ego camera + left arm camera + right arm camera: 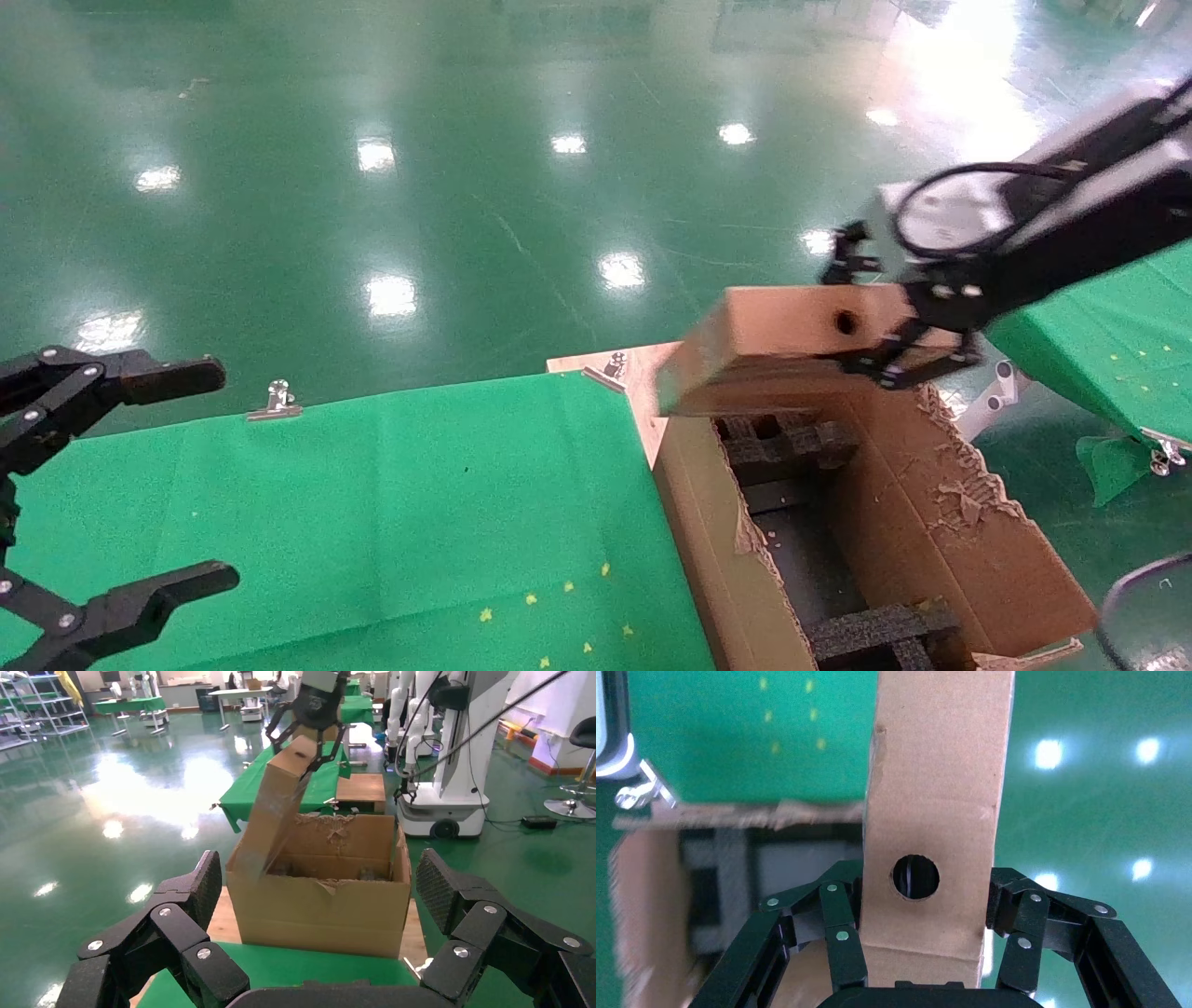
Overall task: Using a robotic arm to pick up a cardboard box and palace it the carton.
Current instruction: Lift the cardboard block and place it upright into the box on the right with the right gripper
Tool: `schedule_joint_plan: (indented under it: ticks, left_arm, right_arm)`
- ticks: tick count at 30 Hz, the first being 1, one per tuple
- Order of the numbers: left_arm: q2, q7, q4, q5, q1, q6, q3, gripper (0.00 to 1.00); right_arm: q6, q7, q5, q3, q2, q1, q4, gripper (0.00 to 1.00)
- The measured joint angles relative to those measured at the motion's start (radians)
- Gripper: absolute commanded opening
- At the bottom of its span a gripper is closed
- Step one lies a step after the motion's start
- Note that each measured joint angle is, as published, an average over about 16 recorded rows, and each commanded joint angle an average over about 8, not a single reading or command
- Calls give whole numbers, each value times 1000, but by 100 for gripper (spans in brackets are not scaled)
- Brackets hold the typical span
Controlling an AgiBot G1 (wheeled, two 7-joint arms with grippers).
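Observation:
My right gripper (871,317) is shut on the cardboard box (782,349), a small brown box with a round hole on one face. It holds the box tilted over the far end of the carton (717,522), with the box's lower end near the carton's rim. The carton is large and brown, with ragged flaps and black foam inserts (792,443) inside. In the right wrist view the fingers (838,931) clamp both sides of the box (933,797). The left wrist view shows the box (277,811) leaning at the carton (320,910). My left gripper (209,475) is open and empty at the left, over the green cloth.
The carton stands on a wooden board (652,373) beside the green-clothed table (372,522), whose cloth is held by metal clips (277,401). A second green table (1117,345) is at the right. Other white robots (450,755) stand beyond the carton on the shiny green floor.

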Motion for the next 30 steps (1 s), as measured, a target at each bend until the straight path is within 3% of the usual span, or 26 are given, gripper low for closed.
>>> schedule_joint_plan:
  ticks: [7,15,23,30]
  left_arm:
    - [0,0,0,0,0,0,0,100]
    - [0,0,0,0,0,0,0,100]
    - [0,0,0,-1,0,0,0,100]
    - [0,0,0,-1,0,0,0,100]
  right_arm:
    - [3,-17,3,-192,78,98,-23,0]
    - [11,-64,17,-348,113,138,-83,0]
    - [21,-85,32,-405,117,140,-118,0]
    - [56,10,85,-407,127,101,-146,0]
